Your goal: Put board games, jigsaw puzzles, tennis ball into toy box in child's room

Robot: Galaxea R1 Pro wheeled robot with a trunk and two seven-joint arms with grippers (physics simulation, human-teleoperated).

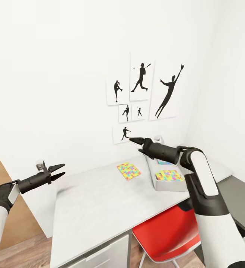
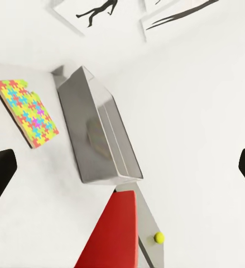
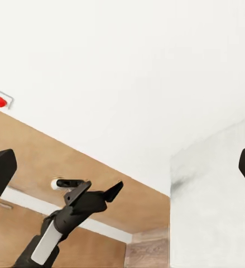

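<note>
1 jigsaw puzzle [image 1: 129,171] lies on the surface [image 1: 100,208], another inside the toy box [image 1: 169,183]; left gripper [image 1: 58,172] and right gripper [image 1: 134,140] are both spread, empty.

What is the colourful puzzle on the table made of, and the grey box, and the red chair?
The jigsaw puzzle looks like thin foam or card: flat, matte, with ragged interlocking edges. The toy box seems to be smooth plastic, perhaps metal; its grey walls carry a soft sheen. The red chair seat looks like moulded plastic, an even glossy red. It is a simulator's render, so these are guesses.
</note>
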